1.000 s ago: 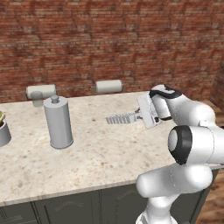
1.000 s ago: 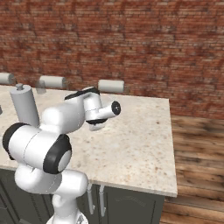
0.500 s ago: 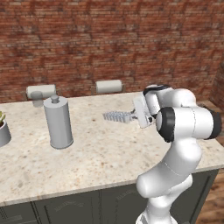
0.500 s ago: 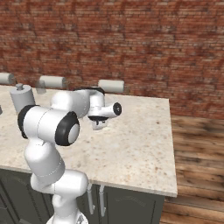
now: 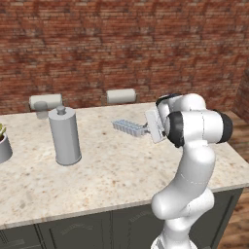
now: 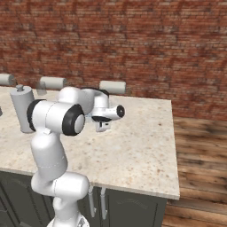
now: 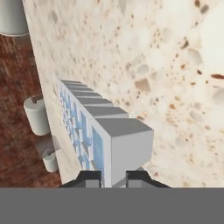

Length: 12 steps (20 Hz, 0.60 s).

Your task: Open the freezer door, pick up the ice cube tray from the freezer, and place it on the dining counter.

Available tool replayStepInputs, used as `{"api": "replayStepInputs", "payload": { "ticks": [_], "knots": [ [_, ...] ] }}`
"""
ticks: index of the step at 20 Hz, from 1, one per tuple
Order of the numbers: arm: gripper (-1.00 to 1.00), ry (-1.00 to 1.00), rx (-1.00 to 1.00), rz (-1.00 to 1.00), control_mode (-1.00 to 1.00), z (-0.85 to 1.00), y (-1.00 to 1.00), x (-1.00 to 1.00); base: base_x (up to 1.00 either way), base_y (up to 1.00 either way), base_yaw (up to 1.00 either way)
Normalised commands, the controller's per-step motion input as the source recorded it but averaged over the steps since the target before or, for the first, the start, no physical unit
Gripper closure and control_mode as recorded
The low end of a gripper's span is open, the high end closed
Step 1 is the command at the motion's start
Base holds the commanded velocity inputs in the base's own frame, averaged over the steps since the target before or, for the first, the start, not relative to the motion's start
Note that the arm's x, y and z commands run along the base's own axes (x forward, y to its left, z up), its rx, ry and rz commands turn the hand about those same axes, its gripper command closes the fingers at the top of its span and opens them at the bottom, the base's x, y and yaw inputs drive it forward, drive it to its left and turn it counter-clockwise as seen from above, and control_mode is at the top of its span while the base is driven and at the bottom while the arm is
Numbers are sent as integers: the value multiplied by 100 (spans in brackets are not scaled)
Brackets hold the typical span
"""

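The ice cube tray (image 5: 129,127), a pale blue-white grid of little cells, is held level, low over the beige speckled dining counter (image 5: 112,170), right of its middle. My gripper (image 5: 148,129) is shut on the tray's right end. In the hand view the tray (image 7: 100,131) runs away from the shut gripper (image 7: 114,177), with the counter's stone top (image 7: 153,65) close behind it. I cannot tell whether the tray touches the counter. In the right base view the arm's own links cover the tray.
A tall grey canister (image 5: 64,136) stands on the counter to the tray's left. Stool backs stand behind the back edge by the brick wall. A potted plant (image 5: 4,146) sits at the far left. The counter ends at the right, over wooden floor (image 6: 199,168).
The arm's elbow has swung up and inward, and now stands upright. The tray has stayed almost in place over the counter. The jaws stay shut on it.
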Motion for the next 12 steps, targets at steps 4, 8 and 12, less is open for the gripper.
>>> {"api": "replayStepInputs", "payload": {
  "ticks": [4, 8, 12],
  "knots": [
    [100, 14, 0, 0, -100, 0, 0, 13, 0, 0, 0],
    [100, 6, 0, 0, -100, 0, 0, 3, 0, 0, 0],
    [-100, 4, -1, 0, -100, 0, 0, 0, 0, 0, 0]
  ]
}}
